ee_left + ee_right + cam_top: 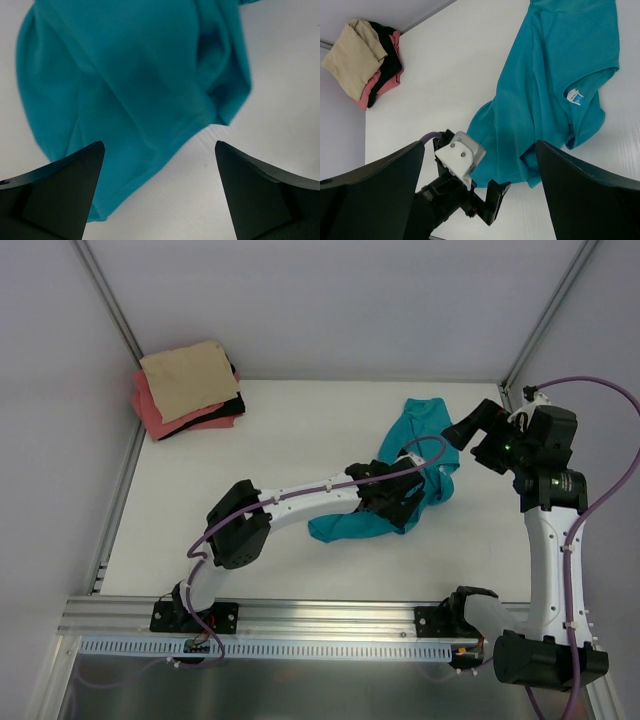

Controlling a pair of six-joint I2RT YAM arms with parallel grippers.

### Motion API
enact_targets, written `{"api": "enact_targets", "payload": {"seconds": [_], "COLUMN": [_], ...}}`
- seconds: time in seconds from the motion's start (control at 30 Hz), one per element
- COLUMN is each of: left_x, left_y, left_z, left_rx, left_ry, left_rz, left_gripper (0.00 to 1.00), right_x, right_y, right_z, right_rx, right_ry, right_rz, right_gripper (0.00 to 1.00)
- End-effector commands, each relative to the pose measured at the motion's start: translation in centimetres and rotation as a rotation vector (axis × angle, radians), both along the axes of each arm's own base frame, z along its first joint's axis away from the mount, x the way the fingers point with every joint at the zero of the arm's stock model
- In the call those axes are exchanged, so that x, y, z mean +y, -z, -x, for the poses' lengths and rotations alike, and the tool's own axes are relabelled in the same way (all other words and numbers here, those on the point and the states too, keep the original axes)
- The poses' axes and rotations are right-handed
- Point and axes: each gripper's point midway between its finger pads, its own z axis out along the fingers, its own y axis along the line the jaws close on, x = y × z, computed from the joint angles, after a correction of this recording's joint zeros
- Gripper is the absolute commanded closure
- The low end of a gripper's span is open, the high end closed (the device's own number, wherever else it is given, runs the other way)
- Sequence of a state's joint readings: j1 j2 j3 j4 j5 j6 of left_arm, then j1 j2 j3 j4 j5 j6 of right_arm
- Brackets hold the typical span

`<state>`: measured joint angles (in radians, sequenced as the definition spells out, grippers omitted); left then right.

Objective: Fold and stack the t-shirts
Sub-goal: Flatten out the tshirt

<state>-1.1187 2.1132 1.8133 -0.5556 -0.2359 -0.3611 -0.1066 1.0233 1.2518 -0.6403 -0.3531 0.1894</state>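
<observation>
A teal t-shirt lies crumpled on the white table, right of centre. In the right wrist view the teal t-shirt shows a small white neck label. My left gripper hovers low over the shirt's near edge, open, with nothing between its fingers. The left wrist view has the teal cloth filling the upper left, its hem running under the left gripper. My right gripper hangs open above the shirt's right side, empty. A tan t-shirt tops a folded stack, with a coral-pink t-shirt at the bottom.
The stack sits in the back left corner against the white walls, with a black garment between the tan and pink ones. The left arm stretches diagonally across the table. An aluminium rail runs along the near edge.
</observation>
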Motion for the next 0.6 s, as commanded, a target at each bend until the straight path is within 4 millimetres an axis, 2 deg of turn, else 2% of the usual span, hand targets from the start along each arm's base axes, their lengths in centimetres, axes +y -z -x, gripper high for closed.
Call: {"api": "enact_targets", "payload": {"seconds": [0.0,0.07,0.27,0.43,0.57], "left_x": [3.7,3.7,1.1,-1.4,-2.1], "left_y": [1.2,2.1,3.3,1.8,0.3], "left_z": [-2.4,-2.6,-2.2,-1.8,-1.6], "left_rx": [-0.127,-0.125,-0.063,-0.02,0.001], "left_ry": [-0.048,-0.065,-0.066,-0.044,-0.043], "left_rz": [-0.174,-0.183,-0.097,0.003,0.056], "left_gripper": [0.05,0.05,0.05,0.06,0.06], "right_x": [0.3,0.7,1.0,1.0,1.0], "right_y": [-1.1,-1.4,-0.5,0.6,1.1], "right_z": [0.9,1.2,2.2,3.0,2.9], "right_rx": [-0.028,-0.03,0.01,0.034,0.044], "right_ry": [-0.01,-0.023,-0.036,-0.041,-0.041], "right_rz": [-0.001,-0.016,-0.018,-0.003,-0.001], "right_gripper": [0.0,0.0,0.01,0.01,0.01]}}
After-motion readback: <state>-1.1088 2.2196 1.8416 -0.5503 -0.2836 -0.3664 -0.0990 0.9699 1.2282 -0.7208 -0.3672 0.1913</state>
